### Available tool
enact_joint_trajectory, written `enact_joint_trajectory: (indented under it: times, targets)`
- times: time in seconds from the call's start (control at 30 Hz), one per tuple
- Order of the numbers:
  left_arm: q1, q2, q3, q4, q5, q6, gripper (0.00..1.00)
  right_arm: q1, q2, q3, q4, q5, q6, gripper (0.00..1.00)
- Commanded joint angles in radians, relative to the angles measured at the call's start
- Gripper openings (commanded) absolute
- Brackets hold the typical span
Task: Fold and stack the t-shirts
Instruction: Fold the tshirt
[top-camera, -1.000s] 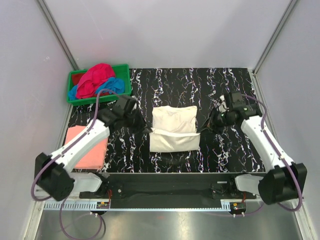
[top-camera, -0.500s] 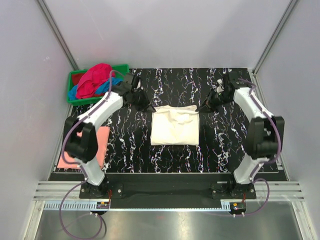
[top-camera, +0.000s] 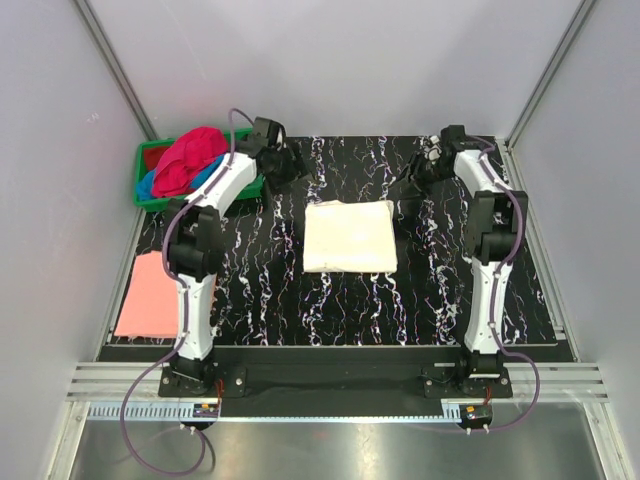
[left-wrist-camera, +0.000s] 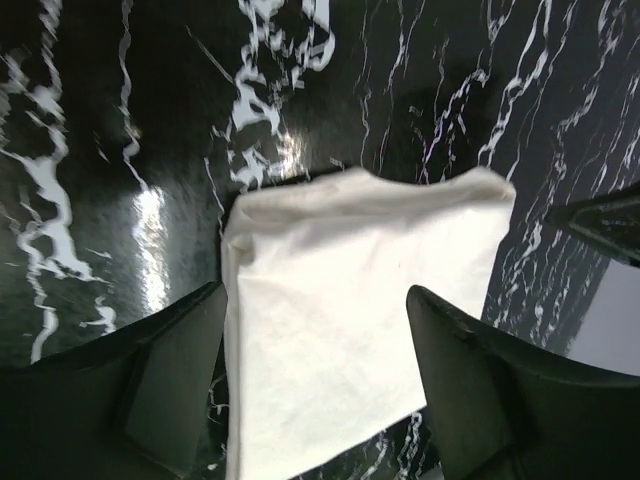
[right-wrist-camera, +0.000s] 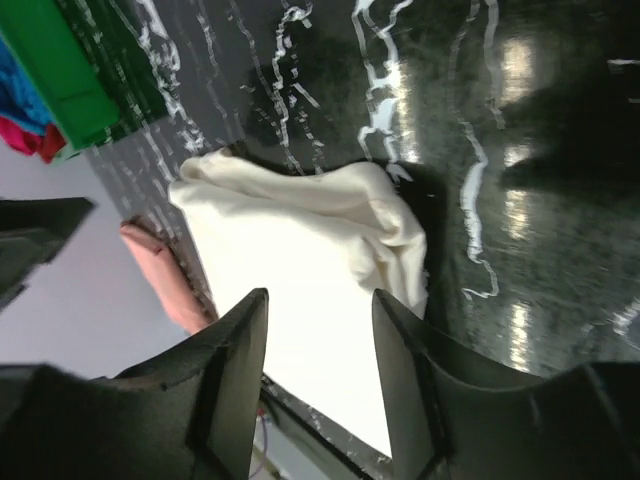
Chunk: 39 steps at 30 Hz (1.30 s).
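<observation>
A cream t-shirt (top-camera: 348, 236) lies folded into a flat rectangle at the table's centre. My left gripper (top-camera: 288, 168) hovers open above and behind its far left corner. The left wrist view shows the cream t-shirt (left-wrist-camera: 350, 300) below the spread gripper (left-wrist-camera: 315, 292), which holds nothing. My right gripper (top-camera: 412, 183) is open off the far right corner. In the right wrist view the cream t-shirt (right-wrist-camera: 300, 250) lies under the empty gripper (right-wrist-camera: 320, 295). A folded salmon-pink t-shirt (top-camera: 150, 295) rests at the left edge. Magenta (top-camera: 190, 155) and blue (top-camera: 150, 183) t-shirts are bunched in the crate.
A green plastic crate (top-camera: 250, 135) stands at the back left corner, close behind my left arm. The table is black marble-patterned (top-camera: 440, 290). White walls enclose the left, back and right sides.
Both grippers carried the cream t-shirt's near edge over to the far edge, then opened and let go. They have moved down and toward the back.
</observation>
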Motion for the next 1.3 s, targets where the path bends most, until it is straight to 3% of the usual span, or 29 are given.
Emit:
enact_joint_trajectory:
  times: [0.0,0.13,0.17,0.27,0.43,0.53,0.6,0.77,1.03,1.27]
  targets:
    - [0.005,-0.115,0.092,0.017,-0.116,0.113,0.75,-0.007,-0.121,0.025,-0.067,0.070,-0.098,0.54]
    - [0.004,-0.263,-0.117,0.175,0.000,0.100,0.60,-0.004,-0.210,-0.066,-0.043,0.054,-0.126,0.54]
    - [0.001,-0.270,-0.148,0.221,0.087,0.091,0.59,0.000,-0.227,-0.136,0.021,0.037,-0.102,0.54]
    - [-0.021,-0.270,-0.223,0.218,0.133,0.115,0.64,0.012,-0.267,-0.217,0.077,0.047,-0.123,0.55]
    - [-0.053,-0.288,-0.316,0.255,0.145,0.170,0.65,0.023,-0.188,-0.180,0.063,0.049,-0.187,0.55]
    - [-0.053,-0.258,-0.310,0.235,0.123,0.209,0.71,0.031,-0.142,-0.144,0.063,0.067,-0.209,0.57]
    - [-0.053,-0.236,-0.290,0.207,0.096,0.264,0.73,0.031,-0.113,-0.117,0.029,0.079,-0.252,0.63]
    - [-0.053,-0.139,-0.173,0.100,0.022,0.400,0.76,0.051,-0.097,-0.155,0.055,0.059,-0.286,0.62]
    - [-0.045,-0.092,-0.147,0.086,0.008,0.382,0.76,0.072,-0.056,-0.144,0.095,0.110,-0.293,0.56]
    - [-0.045,-0.080,-0.159,0.081,-0.006,0.445,0.84,0.071,0.029,-0.048,0.034,0.144,-0.339,0.59]
